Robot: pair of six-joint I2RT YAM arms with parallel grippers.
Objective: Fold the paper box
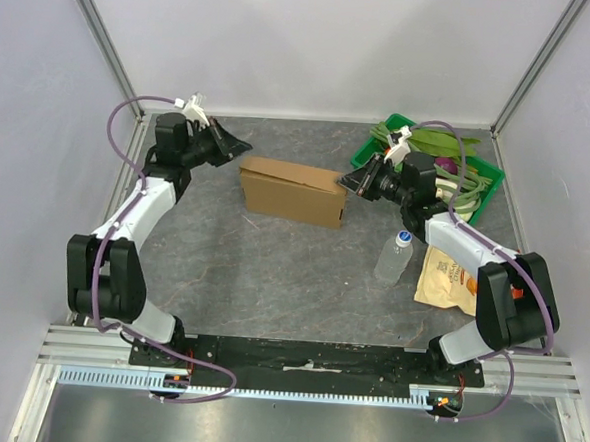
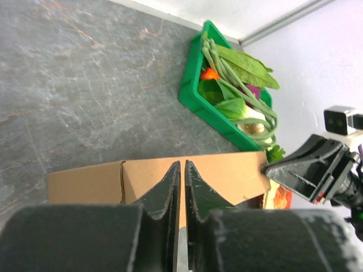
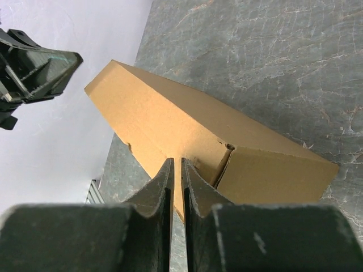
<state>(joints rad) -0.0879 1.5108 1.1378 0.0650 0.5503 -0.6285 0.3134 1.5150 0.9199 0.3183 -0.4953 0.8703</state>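
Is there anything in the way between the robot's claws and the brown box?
No, nothing visible. The left claw is just off the paper box's far left corner, the right claw at its right end, no object between. The bottle and green tray sit off to the right.

In the left wrist view, the left tool [image 2: 182, 164] hides the lower half of the paper box [image 2: 227, 175] at 6 o'clock. The snack bag [image 2: 281, 197] shows only as a sliver at 4 o'clock, below the right tool [image 2: 271, 169]. Whether that tool touches the box's corner cannot be told. In the right wrist view, the box's near edge is lost behind the fingers, and the frame's edge cuts the left tool at 10 o'clock. From above, the right arm [image 1: 454, 236] covers part of the green tray [image 1: 491, 178] and the bag. The bottle [image 1: 394, 257] label is too small to read.
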